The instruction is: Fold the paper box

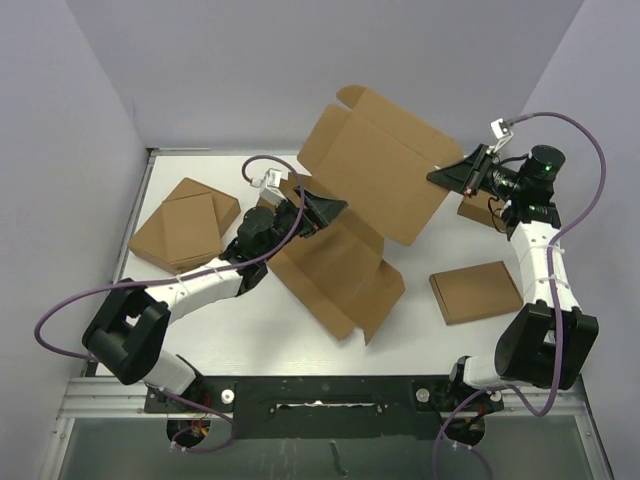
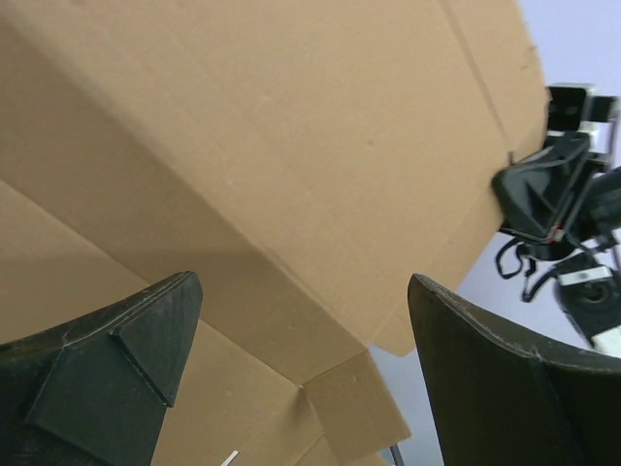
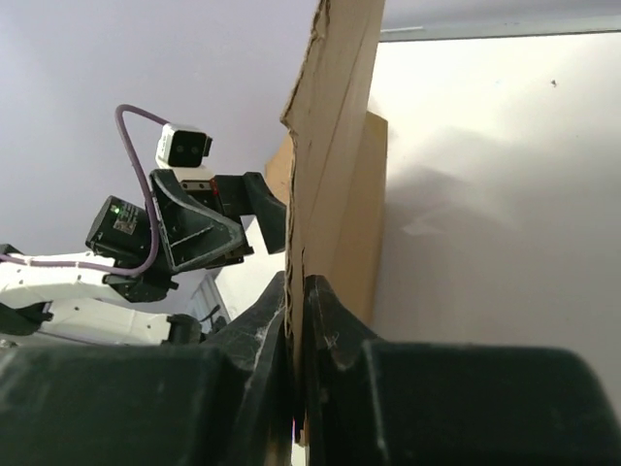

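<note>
Two grippers, one raised panel

Mid-tabletop (image 1: 260, 330), the paper box (image 1: 370, 170) has its far panel tilted up. The right gripper (image 1: 435, 178) is clamped on that panel's right edge. The left gripper (image 1: 330, 210) gapes wide and holds nothing. Advice: steady the pinch and press along the crease.

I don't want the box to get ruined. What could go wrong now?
1. The right jaws pinch only the thin edge of the raised panel of the paper box, so it might slip out or tear.
2. The left jaws stand open beside the fold, gripping nothing, so the lower part of the box could slide on the table if the panel gets pushed.
</note>
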Available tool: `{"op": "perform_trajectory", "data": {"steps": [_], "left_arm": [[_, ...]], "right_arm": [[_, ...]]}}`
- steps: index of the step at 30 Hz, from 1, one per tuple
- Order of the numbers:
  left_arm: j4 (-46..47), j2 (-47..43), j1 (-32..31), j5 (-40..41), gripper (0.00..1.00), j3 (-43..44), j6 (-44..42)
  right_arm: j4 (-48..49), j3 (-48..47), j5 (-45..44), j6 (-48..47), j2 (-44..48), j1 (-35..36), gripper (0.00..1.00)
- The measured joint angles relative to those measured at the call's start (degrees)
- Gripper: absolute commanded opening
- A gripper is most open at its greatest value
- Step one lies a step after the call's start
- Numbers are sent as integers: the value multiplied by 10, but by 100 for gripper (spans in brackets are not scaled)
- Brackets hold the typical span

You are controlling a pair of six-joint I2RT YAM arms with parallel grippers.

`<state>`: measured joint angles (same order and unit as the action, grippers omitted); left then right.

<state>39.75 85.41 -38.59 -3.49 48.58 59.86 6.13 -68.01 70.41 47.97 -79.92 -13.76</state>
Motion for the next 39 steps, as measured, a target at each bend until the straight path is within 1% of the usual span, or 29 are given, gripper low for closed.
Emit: {"op": "perform_trajectory", "data": {"steps": [2,5,7,9,10,11,12,13,15,18,20,23,26,28,30,32,36,39], "left_arm": [[-16,0,-1,4,88,-9,11],[-15,0,-1,8,88,-27,16],[-14,-4,2,8,89,-38,4],[-14,-14,14,-6,90,-42,-21],[-3,-40,53,-46,91,-42,-56],[-1,-44,59,-50,94,-42,-60],[-6,-57,96,-105,96,-32,-78],[-11,-63,127,-141,98,-17,-91],[-34,-69,207,-213,98,40,-129],[-46,-76,286,-266,98,99,-187],[-48,-83,305,-297,98,117,-232],[-50,-68,304,-357,98,147,-282],[-15,-9,301,-425,96,188,-304],[-2,28,301,-450,96,203,-309],[-8,61,301,-465,94,223,-320],[-18,96,301,-480,88,258,-331],[-12,156,299,-513,84,332,-332],[5,184,293,-534,80,363,-327]], "right_arm": [[-51,-16,-8,-53,0,5,0],[-165,-73,-35,-172,0,25,0],[-231,-120,-52,-257,2,42,0],[-277,-152,-61,-324,10,52,0],[-320,-185,-66,-392,24,56,0],[-329,-191,-67,-407,27,56,0],[-344,-202,-66,-429,30,56,0],[-357,-215,-66,-452,33,56,0],[-376,-232,-64,-489,36,55,0],[-395,-245,-57,-523,37,55,0],[-406,-247,-52,-537,37,55,0],[-423,-252,-46,-551,36,55,0],[-437,-262,-36,-559,36,55,0],[-442,-268,-31,-562,36,55,0],[-445,-272,-24,-564,36,55,0],[-448,-275,-19,-565,36,55,0],[-455,-280,-8,-565,36,55,0],[-458,-283,-2,-565,37,55,0]]}}
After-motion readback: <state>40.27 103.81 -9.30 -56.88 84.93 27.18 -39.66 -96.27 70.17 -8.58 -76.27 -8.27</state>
